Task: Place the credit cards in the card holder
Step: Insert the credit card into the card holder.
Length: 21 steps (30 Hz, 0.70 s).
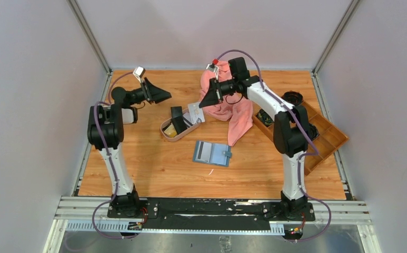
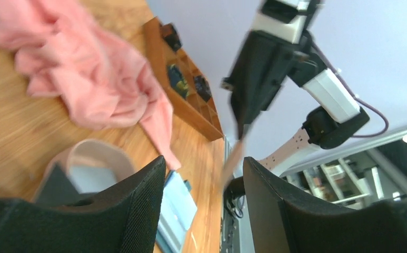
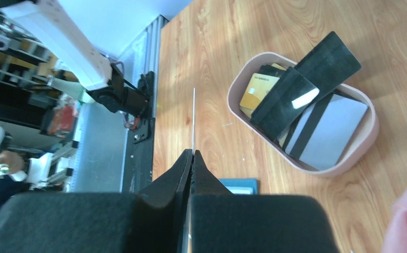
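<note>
Top external view, starting at the left: we see the left gripper (image 1: 164,96) raised over the table, its jaws apart with nothing between them, and the left wrist view agrees. Next comes the oval beige tray (image 3: 230,100), holding several credit cards (image 3: 296,95): black ones, a gold card (image 3: 255,89) and a grey-white card (image 3: 327,132). Just beside the tray, the right gripper (image 1: 202,104) is clamped on a pale card (image 1: 196,112). Its wrist camera shows that card edge-on between the closed fingers.

The teal card holder (image 1: 211,152) lies open on the table nearer the arms, and we see a pale card in its left pocket. We judge the task barely begun: one card is in the air, one is stowed, and the others sit in the tray. Farther right lie the pink cloth (image 1: 232,113) and the wooden compartment tray (image 1: 334,138).
</note>
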### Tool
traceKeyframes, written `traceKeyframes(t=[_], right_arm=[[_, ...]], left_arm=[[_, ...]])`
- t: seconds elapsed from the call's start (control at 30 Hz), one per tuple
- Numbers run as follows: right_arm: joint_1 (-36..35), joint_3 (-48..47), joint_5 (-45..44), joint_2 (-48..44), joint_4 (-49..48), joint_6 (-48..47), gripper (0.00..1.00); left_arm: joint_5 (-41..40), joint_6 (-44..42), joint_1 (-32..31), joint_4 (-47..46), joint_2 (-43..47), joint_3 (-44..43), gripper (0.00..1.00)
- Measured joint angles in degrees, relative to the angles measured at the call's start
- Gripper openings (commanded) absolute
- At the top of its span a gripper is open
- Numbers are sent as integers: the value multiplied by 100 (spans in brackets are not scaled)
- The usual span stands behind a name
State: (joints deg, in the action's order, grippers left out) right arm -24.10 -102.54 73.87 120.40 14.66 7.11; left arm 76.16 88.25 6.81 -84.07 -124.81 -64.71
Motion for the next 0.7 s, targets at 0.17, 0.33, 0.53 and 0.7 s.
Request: traceKeyframes(t=[0.17, 0.33, 0.53, 0.7], right_arm=[[0, 72, -557, -581, 1130, -1091, 0], [39, 719, -1143, -1814, 2061, -2149, 0], [142, 1998, -1840, -3458, 2485, -2863, 0], [203, 2973, -1808, -4371, 2457, -2981, 0]], left_arm=[[-431, -385, 37, 149, 1945, 776, 61], [-984, -2769, 9, 2728, 4531, 1266, 99], [-2732, -6498, -372, 7342, 7141, 540, 100], [-3075, -6723, -393, 8008, 8168, 1239, 100]])
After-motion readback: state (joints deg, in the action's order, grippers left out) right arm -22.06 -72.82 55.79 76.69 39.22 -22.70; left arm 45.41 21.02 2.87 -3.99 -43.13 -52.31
